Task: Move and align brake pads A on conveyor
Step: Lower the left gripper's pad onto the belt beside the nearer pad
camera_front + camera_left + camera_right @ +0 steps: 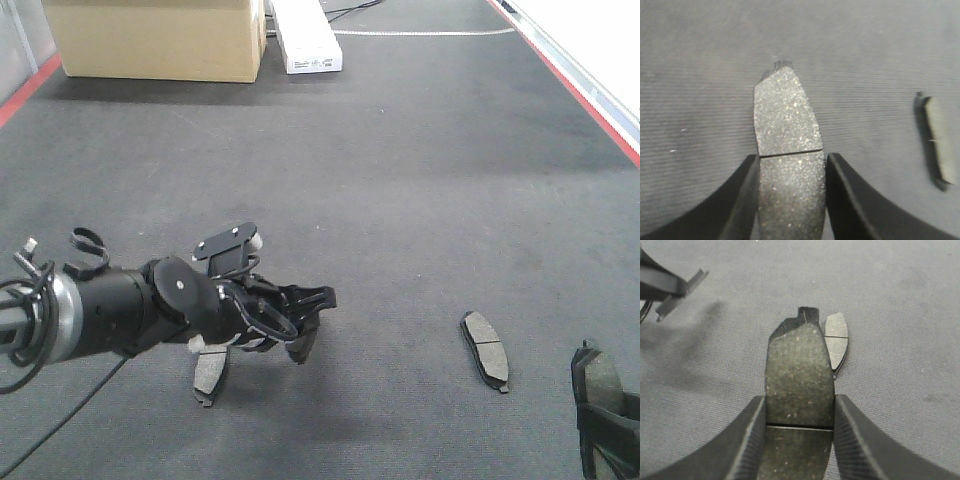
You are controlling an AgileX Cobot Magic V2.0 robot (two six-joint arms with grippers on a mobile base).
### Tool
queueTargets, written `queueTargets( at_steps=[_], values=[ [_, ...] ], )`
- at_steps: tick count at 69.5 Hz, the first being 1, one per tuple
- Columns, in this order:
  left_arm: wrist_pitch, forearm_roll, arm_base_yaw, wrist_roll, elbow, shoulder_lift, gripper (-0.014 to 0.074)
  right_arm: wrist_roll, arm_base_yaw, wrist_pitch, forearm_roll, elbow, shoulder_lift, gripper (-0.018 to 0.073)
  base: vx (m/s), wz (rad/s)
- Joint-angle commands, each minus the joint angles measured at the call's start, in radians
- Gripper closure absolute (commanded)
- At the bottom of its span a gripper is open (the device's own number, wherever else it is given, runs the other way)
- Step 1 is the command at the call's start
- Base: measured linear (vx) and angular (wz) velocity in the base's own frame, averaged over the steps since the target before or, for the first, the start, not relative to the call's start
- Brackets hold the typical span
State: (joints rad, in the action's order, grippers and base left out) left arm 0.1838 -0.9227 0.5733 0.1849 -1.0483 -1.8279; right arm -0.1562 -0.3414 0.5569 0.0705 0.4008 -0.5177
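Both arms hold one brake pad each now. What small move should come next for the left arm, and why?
Probably lower the left gripper and set its held pad on the belt beside the lying pad. Its jaws are shut on that pad above the belt, and the right gripper holds another.

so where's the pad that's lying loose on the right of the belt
In the front view the loose pad lies flat on the conveyor at lower right, just left of the right end effector; the right wrist view shows it beyond the held pad.

An industrial workshop: wide conveyor (400, 150), cardboard box (155, 38) behind it
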Motion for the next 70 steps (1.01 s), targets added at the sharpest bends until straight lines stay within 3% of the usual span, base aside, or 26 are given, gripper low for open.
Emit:
queueTargets(
  at_steps=[1, 35, 51, 70],
  values=[
    [-0.092, -0.011, -0.001, -0.018, 0.014, 0.049, 0.0352, 0.004, 0.002, -0.084, 0.01, 0.029, -0.001, 0.0459, 0.0, 0.0],
    [-0.103, -0.018, 0.001, -0.035, 0.061, 0.048, 0.0352, 0.004, 0.002, -0.084, 0.01, 0.029, -0.001, 0.0459, 0.0, 0.0],
    [-0.156, -0.018, 0.046, -0.036, 0.058, 0.048, 0.0351, 0.004, 0.002, -0.084, 0.01, 0.029, -0.001, 0.0459, 0.0, 0.0],
    [-0.151, -0.018, 0.05, -0.088, 0.058, 0.017, 0.0348, 0.004, 0.002, -0.084, 0.01, 0.029, -0.001, 0.0459, 0.0, 0.0]
  ],
)
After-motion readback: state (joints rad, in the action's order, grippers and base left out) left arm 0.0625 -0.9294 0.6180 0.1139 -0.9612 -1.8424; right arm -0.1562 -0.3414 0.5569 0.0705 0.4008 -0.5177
